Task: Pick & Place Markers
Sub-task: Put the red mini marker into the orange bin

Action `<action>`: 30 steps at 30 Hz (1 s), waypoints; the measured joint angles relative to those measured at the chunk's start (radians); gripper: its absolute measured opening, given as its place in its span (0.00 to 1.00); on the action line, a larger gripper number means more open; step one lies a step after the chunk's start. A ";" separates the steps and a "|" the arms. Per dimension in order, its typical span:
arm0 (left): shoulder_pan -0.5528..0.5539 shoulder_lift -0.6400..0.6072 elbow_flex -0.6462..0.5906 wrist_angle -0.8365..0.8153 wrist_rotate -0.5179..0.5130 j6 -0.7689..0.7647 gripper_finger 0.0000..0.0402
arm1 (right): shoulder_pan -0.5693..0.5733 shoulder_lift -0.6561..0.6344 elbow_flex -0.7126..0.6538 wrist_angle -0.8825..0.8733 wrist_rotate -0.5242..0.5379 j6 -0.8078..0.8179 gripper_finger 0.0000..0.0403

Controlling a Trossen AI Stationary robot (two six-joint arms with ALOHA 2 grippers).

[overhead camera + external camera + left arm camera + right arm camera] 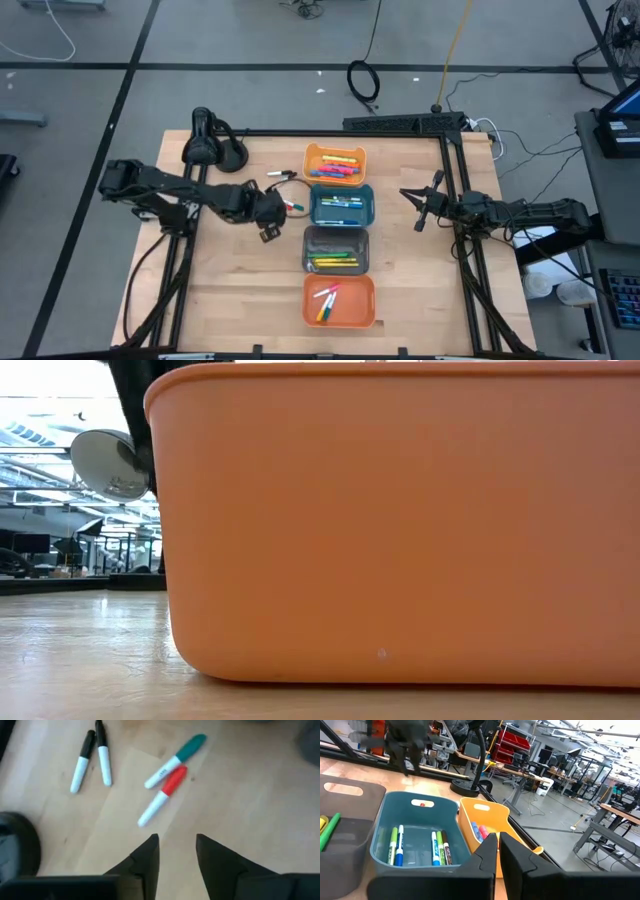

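Our left gripper [176, 851] hangs over the table [230, 290] with its fingers parted and nothing between them. Just ahead of it lie a red-capped marker [162, 795] and a green-capped marker [176, 760] side by side, nearly touching; two black-capped markers [92, 757] lie further off. That makes four loose markers. We count four bins [338, 237] in a row beside them, each holding markers. Our right gripper [498, 852] waits closed and empty at the table's right side. The table is pale wood; beyond it we see a workshop with shelving and benches.
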 joint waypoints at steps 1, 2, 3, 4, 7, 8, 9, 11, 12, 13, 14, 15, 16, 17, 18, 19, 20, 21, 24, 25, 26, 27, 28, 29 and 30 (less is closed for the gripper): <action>0.026 -0.001 -0.033 0.035 0.004 0.028 0.34 | 0.000 0.000 0.000 0.000 0.000 0.000 0.03; 0.054 -0.001 -0.058 0.063 0.002 0.052 0.36 | 0.000 0.000 0.000 0.000 0.000 0.000 0.03; 0.080 0.001 -0.079 0.084 -0.002 0.073 0.37 | 0.000 0.000 0.000 0.000 0.000 0.000 0.03; 0.104 0.005 -0.094 0.100 -0.005 0.091 0.38 | 0.000 0.000 0.000 0.000 0.000 0.000 0.03; 0.165 0.006 -0.125 0.150 0.004 0.167 0.41 | 0.000 0.000 0.000 0.000 0.000 0.000 0.03; 0.179 0.006 -0.131 0.170 0.025 0.205 0.41 | 0.000 0.000 0.000 0.000 0.000 0.000 0.03; 0.193 0.006 -0.137 0.198 0.058 0.242 0.41 | 0.000 0.000 0.000 0.000 0.000 0.000 0.03; 0.217 0.007 -0.150 0.276 0.133 0.290 0.40 | 0.000 0.000 0.000 0.000 0.000 0.000 0.03; 0.230 0.006 -0.156 0.317 0.167 0.303 0.40 | 0.000 0.000 0.000 0.000 0.000 0.000 0.03; 0.241 0.006 -0.164 0.360 0.193 0.310 0.39 | 0.000 0.000 0.000 0.000 0.000 0.000 0.03; 0.253 0.012 -0.173 0.399 0.212 0.320 0.38 | 0.000 0.000 0.000 0.000 0.000 0.000 0.03; 0.264 0.020 -0.181 0.431 0.224 0.330 0.37 | 0.000 0.000 0.000 0.000 0.000 0.000 0.03; 0.273 0.025 -0.190 0.453 0.232 0.341 0.36 | 0.000 0.000 0.000 0.000 0.000 0.000 0.03; 0.281 0.030 -0.195 0.463 0.239 0.349 0.35 | 0.000 0.000 0.000 0.000 0.000 0.000 0.03; 0.287 0.039 -0.195 0.475 0.247 0.355 0.34 | 0.000 0.000 0.000 0.000 0.000 0.000 0.03; 0.292 0.050 -0.194 0.486 0.256 0.362 0.34 | 0.000 0.000 0.000 0.000 0.000 0.000 0.03; 0.296 0.062 -0.194 0.487 0.260 0.366 0.33 | 0.000 0.000 0.000 0.000 0.000 0.000 0.03; 0.300 0.078 -0.194 0.484 0.263 0.369 0.33 | 0.000 0.000 0.000 0.000 0.000 0.000 0.03; 0.303 0.124 -0.195 0.484 0.263 0.388 0.32 | 0.000 0.000 0.000 0.000 0.000 0.000 0.03; 0.303 0.140 -0.195 0.485 0.263 0.399 0.32 | 0.000 0.000 0.000 0.000 0.000 0.000 0.03; 0.303 0.156 -0.195 0.487 0.264 0.402 0.32 | 0.000 0.000 0.000 0.000 0.000 0.000 0.03; 0.302 0.169 -0.191 0.492 0.265 0.404 0.32 | 0.000 0.000 0.000 0.000 0.000 0.000 0.03; 0.302 0.182 -0.190 0.496 0.265 0.405 0.32 | 0.000 0.000 0.000 0.000 0.000 0.000 0.03; 0.302 0.192 -0.190 0.496 0.265 0.405 0.32 | 0.000 0.000 0.000 0.000 0.000 0.000 0.03; 0.302 0.199 -0.190 0.497 0.265 0.404 0.32 | 0.000 0.000 0.000 0.000 0.000 0.000 0.03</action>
